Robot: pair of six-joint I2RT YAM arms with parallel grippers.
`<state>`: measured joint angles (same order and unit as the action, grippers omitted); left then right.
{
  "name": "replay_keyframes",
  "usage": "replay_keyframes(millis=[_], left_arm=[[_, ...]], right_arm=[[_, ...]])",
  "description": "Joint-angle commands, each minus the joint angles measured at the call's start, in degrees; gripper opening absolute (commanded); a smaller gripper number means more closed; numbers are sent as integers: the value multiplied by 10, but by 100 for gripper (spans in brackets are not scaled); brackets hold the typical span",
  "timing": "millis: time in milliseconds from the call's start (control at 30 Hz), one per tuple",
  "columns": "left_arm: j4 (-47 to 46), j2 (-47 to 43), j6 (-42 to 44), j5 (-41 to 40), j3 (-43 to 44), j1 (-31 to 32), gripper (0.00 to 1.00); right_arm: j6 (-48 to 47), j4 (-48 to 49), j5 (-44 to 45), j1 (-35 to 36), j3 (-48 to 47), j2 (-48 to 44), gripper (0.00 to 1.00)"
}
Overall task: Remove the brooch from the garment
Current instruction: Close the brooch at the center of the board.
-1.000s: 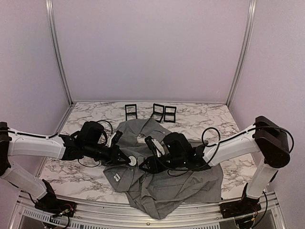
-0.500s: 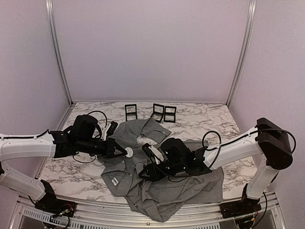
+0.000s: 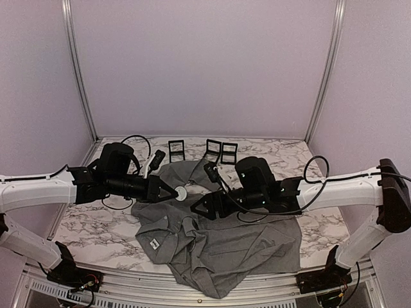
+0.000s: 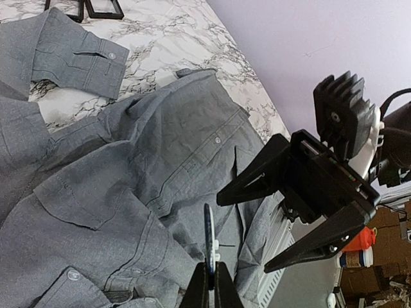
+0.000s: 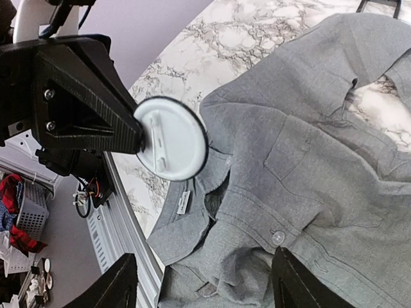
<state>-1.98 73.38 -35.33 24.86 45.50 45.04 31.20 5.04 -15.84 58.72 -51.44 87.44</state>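
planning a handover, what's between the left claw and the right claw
Only the white brooch, pinched in the left claw; then bare air to the open right claw, seen from both wrists.

Seen from above, the left arm (image 3: pixel 38 192) climbs from its base at 7 o'clock, bends its elbow out at 9, and stretches its forearm level toward 3. Its left tool (image 3: pixel 172 192) is pinched tight on a round white brooch (image 3: pixel 182 192), fingers pressed flat together. The right arm (image 3: pixel 347 189) mirrors it, with its base at 5 o'clock, elbow at 3, and forearm reaching toward 9. The right tool (image 3: pixel 196 209) has its fingers spread wide with nothing between them. Its tips lie just toward 4 o'clock of the left tool's, the two nose to nose.
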Motion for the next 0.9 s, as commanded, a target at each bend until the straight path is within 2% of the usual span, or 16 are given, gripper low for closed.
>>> replay_keyframes(millis=[0,467,567,867], left_arm=[[-9,14,38,45,28,-3,0],[-1,28,103,181,62,-4,0],[-8,26,106,202,64,-3,0],[6,31,127,233,79,6,0]], right_arm=[[-34,-6,-35,-30,-22,-29,69],[-60,81,-177,-69,-25,-45,70],[-55,89,-198,-69,-29,-40,66],[-13,136,-259,-70,-30,-27,48]])
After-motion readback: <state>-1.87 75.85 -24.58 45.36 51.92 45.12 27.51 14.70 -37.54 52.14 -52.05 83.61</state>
